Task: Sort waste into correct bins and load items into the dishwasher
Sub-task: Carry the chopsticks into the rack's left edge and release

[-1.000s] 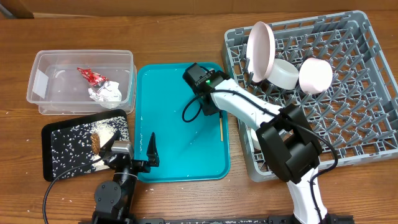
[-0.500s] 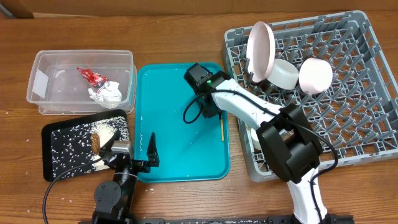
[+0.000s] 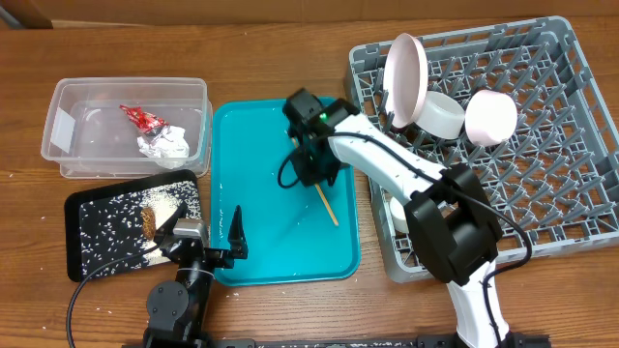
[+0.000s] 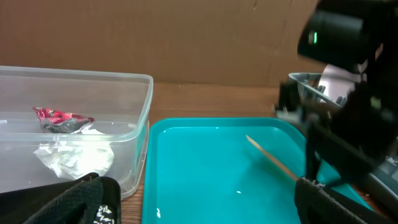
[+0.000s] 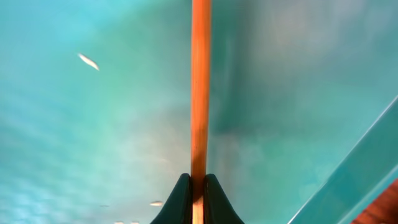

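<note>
My right gripper is shut on a thin wooden chopstick over the teal tray. In the right wrist view the stick runs straight out from between the closed fingertips of this gripper. The chopstick also shows in the left wrist view. My left gripper is open and empty at the tray's front edge. The clear tub holds the red wrapper and white napkin. The black tray holds brown food scraps. The grey dish rack holds a plate and two bowls.
The second bowl sits to the right of the first in the rack. A white item is partly hidden under my right arm at the rack's left edge. A few white grains lie on the teal tray.
My right gripper has moved left and toward the tray's middle with the chopstick. The stick lay straight along the tray's right side; now it slants diagonally.
</note>
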`<state>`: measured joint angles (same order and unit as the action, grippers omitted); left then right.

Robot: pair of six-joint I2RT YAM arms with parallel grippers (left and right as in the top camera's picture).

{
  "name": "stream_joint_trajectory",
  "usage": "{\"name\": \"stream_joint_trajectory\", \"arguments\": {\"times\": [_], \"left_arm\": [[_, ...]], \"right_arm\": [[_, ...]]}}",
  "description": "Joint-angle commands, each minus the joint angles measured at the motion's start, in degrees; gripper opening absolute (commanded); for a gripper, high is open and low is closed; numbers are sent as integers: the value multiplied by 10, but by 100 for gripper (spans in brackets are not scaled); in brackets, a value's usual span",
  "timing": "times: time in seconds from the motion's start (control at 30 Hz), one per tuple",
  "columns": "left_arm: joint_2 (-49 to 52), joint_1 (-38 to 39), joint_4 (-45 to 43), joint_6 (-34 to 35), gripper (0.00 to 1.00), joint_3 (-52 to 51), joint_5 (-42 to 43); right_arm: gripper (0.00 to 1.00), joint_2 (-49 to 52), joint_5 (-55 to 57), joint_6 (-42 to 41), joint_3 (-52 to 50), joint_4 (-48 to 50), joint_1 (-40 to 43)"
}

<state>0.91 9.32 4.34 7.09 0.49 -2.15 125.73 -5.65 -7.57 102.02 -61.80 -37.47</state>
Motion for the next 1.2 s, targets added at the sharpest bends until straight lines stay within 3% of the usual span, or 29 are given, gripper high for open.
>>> {"name": "stream_joint_trajectory", "arguments": {"times": [0.0, 0.2, 0.4, 0.63, 0.7, 0.8, 1.1, 1.17], "left_arm": [[-5, -4, -1, 4, 100, -2, 3], [-5, -4, -1, 4, 100, -2, 3], [-5, -4, -1, 4, 100, -2, 3], [-5, -4, -1, 4, 100, -2, 3], [-5, -4, -1, 4, 100, -2, 3], [-5, -4, -1, 4, 100, -2, 3], [-5, -4, -1, 4, 100, -2, 3], [-5, -4, -1, 4, 100, -2, 3]], "right_arm": [[4, -61, 12, 3, 53, -7, 8], [4, -123, 134, 46, 75, -22, 43], [4, -115, 134, 120, 57, -43, 98], [4, -80, 134, 123, 40, -32, 139], [32, -81, 134, 120, 42, -42, 139], [57, -97, 136, 93, 52, -68, 136], [68, -271, 96, 45, 54, -94, 96], [86, -328, 94, 43, 54, -89, 69]]}}
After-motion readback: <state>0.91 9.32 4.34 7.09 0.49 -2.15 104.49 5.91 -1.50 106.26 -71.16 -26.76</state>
